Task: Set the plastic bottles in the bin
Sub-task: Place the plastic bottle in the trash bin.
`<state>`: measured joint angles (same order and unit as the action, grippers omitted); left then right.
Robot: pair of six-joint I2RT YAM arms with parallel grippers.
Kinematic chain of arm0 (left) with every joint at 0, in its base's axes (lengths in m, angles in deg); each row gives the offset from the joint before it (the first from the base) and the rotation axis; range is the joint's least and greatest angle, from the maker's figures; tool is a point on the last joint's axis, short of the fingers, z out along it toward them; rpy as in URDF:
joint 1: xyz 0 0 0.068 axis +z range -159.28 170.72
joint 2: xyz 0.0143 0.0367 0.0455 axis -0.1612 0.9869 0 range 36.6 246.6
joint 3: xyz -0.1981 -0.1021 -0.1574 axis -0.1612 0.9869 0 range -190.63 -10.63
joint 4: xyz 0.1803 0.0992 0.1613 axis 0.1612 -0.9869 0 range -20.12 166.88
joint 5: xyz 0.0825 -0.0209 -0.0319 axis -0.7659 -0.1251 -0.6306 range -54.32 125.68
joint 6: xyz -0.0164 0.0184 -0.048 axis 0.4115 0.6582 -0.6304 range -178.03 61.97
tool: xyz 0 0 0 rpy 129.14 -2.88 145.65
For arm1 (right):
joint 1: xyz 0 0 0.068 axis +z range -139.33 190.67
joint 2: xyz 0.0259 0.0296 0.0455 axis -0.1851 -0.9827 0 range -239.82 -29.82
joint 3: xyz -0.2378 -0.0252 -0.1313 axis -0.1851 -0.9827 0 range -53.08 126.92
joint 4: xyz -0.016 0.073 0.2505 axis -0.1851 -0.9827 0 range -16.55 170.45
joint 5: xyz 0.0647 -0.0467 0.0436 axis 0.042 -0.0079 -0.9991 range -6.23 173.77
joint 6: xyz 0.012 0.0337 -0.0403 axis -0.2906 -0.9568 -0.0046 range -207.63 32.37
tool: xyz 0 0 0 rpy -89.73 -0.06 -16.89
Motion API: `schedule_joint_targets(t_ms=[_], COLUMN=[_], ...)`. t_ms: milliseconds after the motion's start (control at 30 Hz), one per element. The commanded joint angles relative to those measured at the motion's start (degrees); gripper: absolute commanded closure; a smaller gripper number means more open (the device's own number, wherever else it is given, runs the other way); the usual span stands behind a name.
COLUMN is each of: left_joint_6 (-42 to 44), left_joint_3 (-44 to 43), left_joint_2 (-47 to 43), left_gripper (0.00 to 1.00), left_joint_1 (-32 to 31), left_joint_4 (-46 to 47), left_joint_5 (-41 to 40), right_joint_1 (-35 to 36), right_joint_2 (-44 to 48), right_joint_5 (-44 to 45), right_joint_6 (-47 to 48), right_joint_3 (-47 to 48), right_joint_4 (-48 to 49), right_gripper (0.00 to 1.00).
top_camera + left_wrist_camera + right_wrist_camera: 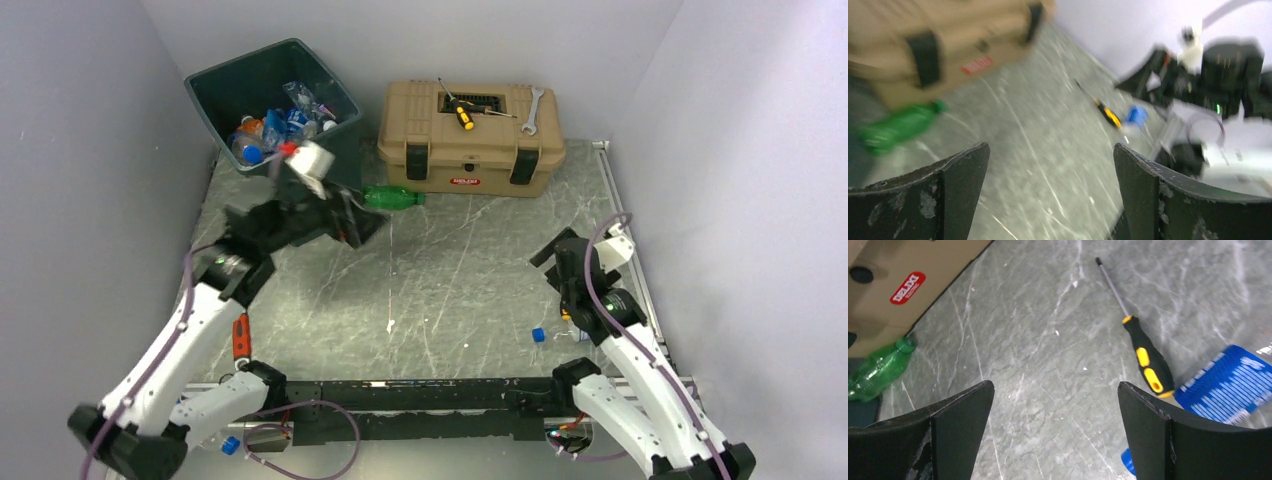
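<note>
**Left hand (1050, 150) and right hand (1055, 385) both spread wide, holding nothing**

Your left hand hangs empty above the surface (450, 270), just in front of the bin (262, 50). A white part of that hand shows at the bin's near rim. Bottles are heaped inside. A green bottle (392, 197) lies in front of the toolbox (470, 125), beside the bin. Your right hand hovers over a screwdriver (1148, 360) and a blue-labelled bottle (1228, 385).

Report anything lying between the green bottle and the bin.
Nothing visible does. The green bottle lies on the table, in front of the toolbox and close beside the near right corner of the bin. The open left gripper hovers nearby.
</note>
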<state>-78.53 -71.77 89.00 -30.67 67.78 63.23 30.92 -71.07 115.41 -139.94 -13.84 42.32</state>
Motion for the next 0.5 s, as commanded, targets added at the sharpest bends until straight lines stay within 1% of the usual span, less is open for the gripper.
schedule_joint_targets(t_ms=[0, 133, 200, 267, 300, 367, 400, 467], left_joint_6=[7.5, 13.7, 17.33, 19.59, 22.48, 24.33, 24.69, 25.09], left_joint_3=[-2.53, 0.72, 1.93, 1.86, 1.49, 0.86, 0.46, -0.11], left_joint_2=[5.35, 10.57, 16.96, 23.29, 26.33, 31.96, 34.43, 39.16], left_gripper=[0.01, 0.01, 0.01, 0.01, 0.01, 0.01, 0.02, 0.02], left_joint_1=[-13.45, -24.07, -29.15, -32.72, -33.95, -34.65, -34.68, -34.75], left_joint_4=[-9.58, -6.63, -3.03, 2.85, 5.92, 13.0, 16.62, 23.89], left_joint_5=[-0.05, -3.48, -5.54, -5.13, -4.57, -2.07, -0.51, 4.18], right_joint_1=[-0.62, -0.74, -0.74, -0.74, -0.74, -0.74, -0.74, -0.74], right_joint_2=[6.08, 10.72, 11.63, 12.69, 13.44, 14.8, 15.57, 16.97], right_joint_5=[6.89, 9.62, 8.74, 3.83, 0.89, -5.44, -8.6, -13.43], right_joint_6=[-6.69, -4.94, -3.75, -0.38, 0.84, 3.02, 4.09, 5.36], right_joint_3=[5.17, 11.04, 14.59, 16.56, 17.25, 18.01, 18.12, 18.23], right_joint_4=[-11.35, -13.36, -13.51, -10.3, -8.46, -5.28, -3.73, -2.17], right_gripper=[0.0, 0.0, 0.0, 0.0, 0.0, 0.0, 0.0, 0.0])
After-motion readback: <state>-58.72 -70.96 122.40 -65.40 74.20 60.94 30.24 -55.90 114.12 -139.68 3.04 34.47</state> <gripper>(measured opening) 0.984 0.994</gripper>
